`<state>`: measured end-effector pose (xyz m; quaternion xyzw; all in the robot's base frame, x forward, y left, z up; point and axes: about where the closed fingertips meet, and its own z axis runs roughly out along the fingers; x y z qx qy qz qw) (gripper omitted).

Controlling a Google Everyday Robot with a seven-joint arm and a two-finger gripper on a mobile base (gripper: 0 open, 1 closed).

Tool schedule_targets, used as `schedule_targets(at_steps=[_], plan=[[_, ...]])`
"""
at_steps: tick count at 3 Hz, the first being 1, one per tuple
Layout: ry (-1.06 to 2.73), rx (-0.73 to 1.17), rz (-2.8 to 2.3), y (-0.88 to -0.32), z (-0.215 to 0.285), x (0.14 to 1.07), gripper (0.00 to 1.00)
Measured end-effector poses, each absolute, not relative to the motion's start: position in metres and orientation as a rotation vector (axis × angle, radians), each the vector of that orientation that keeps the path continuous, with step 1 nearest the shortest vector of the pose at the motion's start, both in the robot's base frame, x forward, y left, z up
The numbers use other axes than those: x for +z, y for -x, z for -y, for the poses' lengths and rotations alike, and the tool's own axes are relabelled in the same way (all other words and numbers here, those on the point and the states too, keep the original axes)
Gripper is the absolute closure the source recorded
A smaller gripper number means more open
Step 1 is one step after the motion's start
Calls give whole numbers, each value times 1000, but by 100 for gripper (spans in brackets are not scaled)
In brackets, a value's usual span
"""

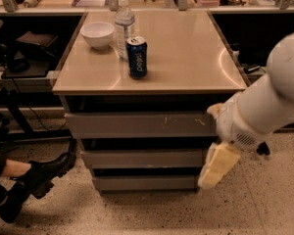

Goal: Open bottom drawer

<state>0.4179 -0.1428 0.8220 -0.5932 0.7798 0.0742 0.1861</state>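
The pincer [216,166] hangs at the right end of the middle drawer; whether it is spread, I cannot tell. It might catch the bottom drawer just below instead.

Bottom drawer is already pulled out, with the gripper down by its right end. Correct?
No: the camera view shows the bottom drawer shut, no tray showing. The gripper is higher, by the middle drawer's right end.

The only writing I can find is on the blue can [136,58] on the worktop [186,58]: white letters run down its side, but they are too unclear to read. My fingers [216,166] hang well below the can, to its right.
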Motion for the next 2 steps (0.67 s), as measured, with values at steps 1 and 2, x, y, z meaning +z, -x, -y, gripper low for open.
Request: schedule_targets(at_steps=[1,2], plan=[[1732,312,-2218,-399,113,729,0],[1751,338,-2250,-381,115,703,0]])
